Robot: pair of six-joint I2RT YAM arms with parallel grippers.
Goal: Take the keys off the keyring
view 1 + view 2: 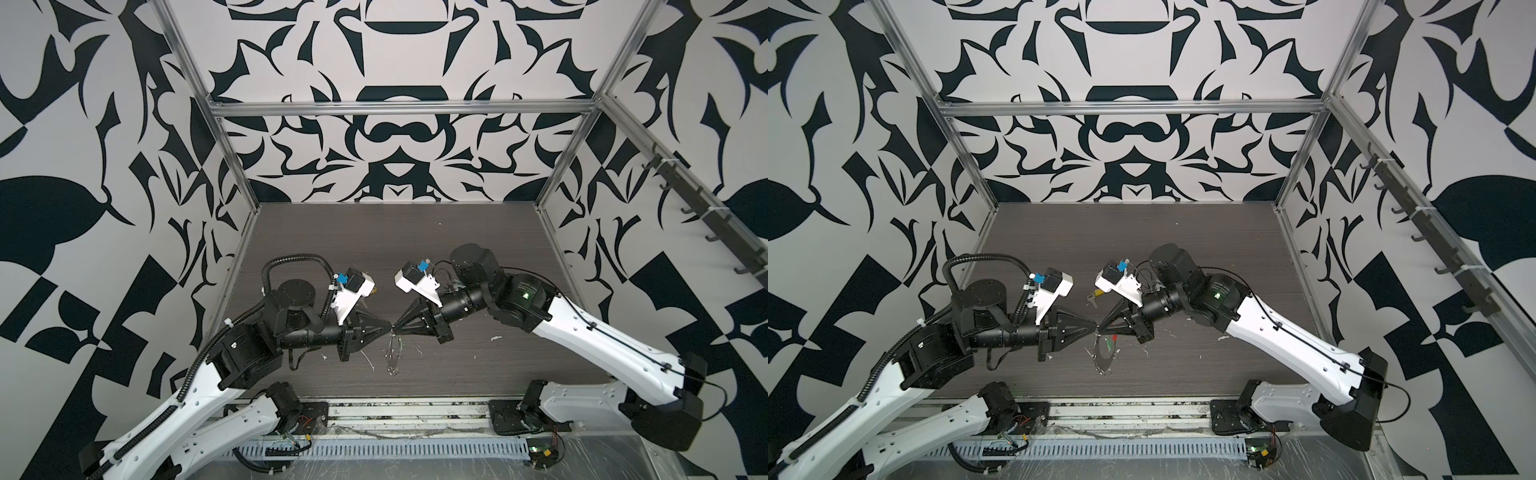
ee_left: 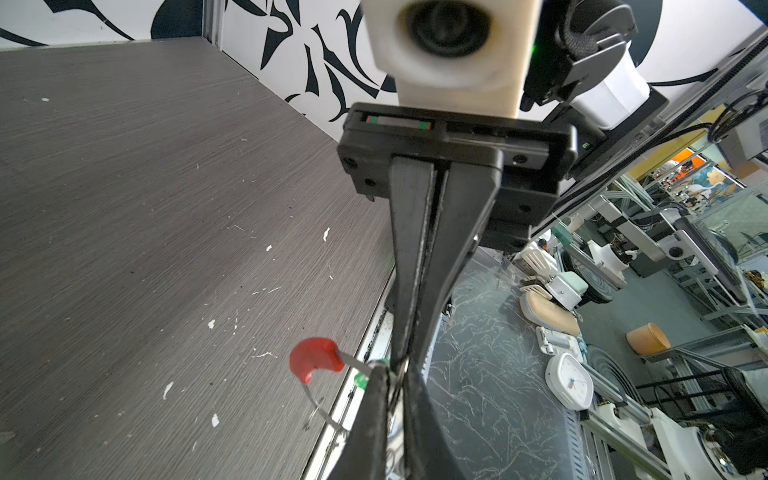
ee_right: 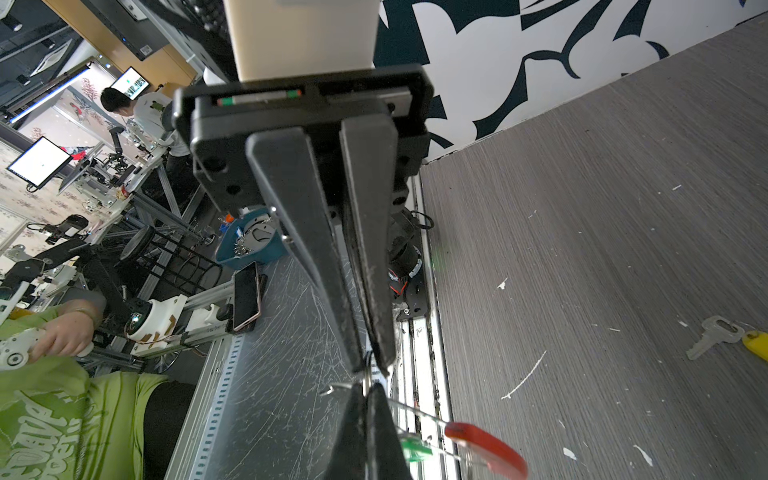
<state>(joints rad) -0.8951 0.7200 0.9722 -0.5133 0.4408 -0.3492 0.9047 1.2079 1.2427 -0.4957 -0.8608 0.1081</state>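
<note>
Both grippers meet tip to tip above the table's front middle. The keyring (image 1: 1104, 357), a thin wire loop with a red sleeve (image 2: 316, 359), hangs below them. My right gripper (image 3: 368, 388) is shut on the keyring's wire (image 3: 415, 409). My left gripper (image 2: 395, 382) is shut on a small silver ring beside the green key tag (image 2: 360, 380), which dangles on the wire next to the red sleeve (image 3: 484, 449). The yellow key tag (image 1: 1098, 293) lies apart on the table with a silver key (image 3: 712, 336), behind the grippers.
White flecks (image 2: 212, 324) are scattered over the dark wood-grain table (image 1: 374, 232). Its front edge and metal rail (image 1: 407, 411) run just below the hanging loop. Patterned walls close the back and both sides.
</note>
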